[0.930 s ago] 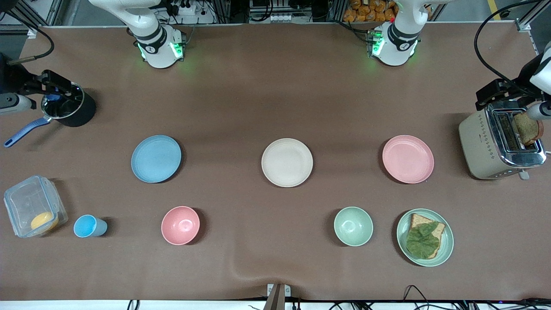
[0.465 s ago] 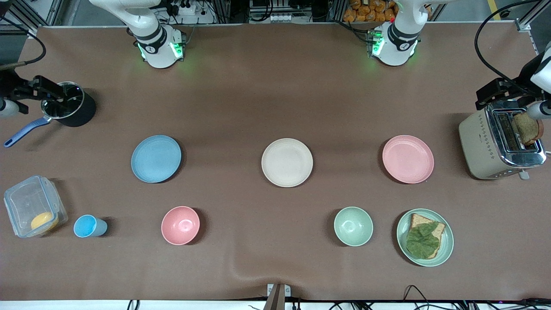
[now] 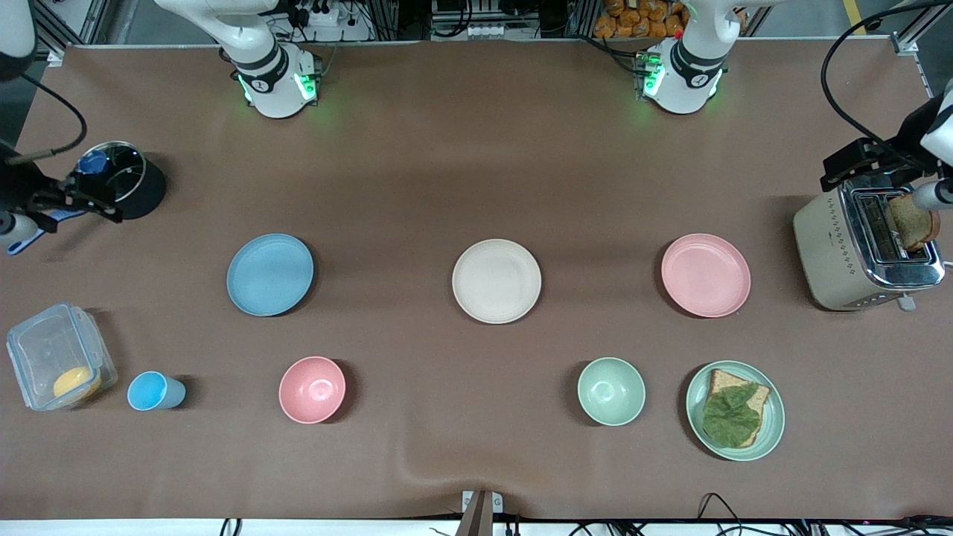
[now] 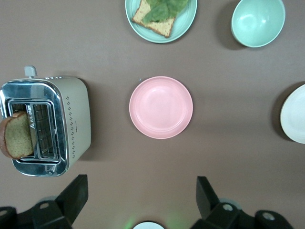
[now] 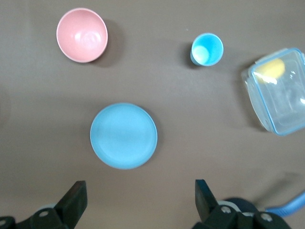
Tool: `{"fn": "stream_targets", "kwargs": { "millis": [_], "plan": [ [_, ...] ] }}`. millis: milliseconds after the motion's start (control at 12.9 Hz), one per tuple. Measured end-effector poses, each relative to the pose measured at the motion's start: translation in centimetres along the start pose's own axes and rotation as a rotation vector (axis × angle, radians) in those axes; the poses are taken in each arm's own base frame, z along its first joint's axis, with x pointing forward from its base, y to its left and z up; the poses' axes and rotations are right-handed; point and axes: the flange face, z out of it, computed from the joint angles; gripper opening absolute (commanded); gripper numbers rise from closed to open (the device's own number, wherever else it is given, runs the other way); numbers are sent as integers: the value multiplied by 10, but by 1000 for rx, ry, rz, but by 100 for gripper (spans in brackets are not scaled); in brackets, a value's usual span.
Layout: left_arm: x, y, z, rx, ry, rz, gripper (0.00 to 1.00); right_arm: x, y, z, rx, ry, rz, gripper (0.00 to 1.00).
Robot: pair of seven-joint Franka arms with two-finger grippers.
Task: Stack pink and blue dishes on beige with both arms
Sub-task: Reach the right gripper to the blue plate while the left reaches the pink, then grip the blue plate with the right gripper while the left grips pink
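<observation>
Plates lie flat in a row across the middle of the bench [image 3: 476,149]: the blue plate [image 3: 269,274] toward the right arm's end, the beige plate [image 3: 496,281] between, the pink plate [image 3: 705,275] toward the left arm's end, all well apart. Above a dark pot [image 3: 123,186], the right pincer [image 5: 138,202] hangs with fingers spread wide. Over the toaster [image 3: 864,249], the left pincer [image 4: 140,200] hangs likewise, fingers apart, holding nothing.
</observation>
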Motion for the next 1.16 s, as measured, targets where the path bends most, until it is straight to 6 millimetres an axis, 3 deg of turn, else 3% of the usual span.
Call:
{"fn": "stream_targets", "kwargs": {
  "millis": [232, 542, 775, 1162],
  "plan": [
    [12, -9, 30, 0, -49, -17, 100, 34, -11, 46, 11, 14, -22, 100],
    [24, -47, 78, -7, -70, -84, 100, 62, -21, 102, 30, -7, -36, 100],
    [32, -64, 150, -13, -54, -114, 100, 63, -27, 123, 40, -47, -42, 100],
    [23, -64, 303, -23, -49, -120, 100, 51, -31, 161, 54, -127, -44, 100]
  ]
}}
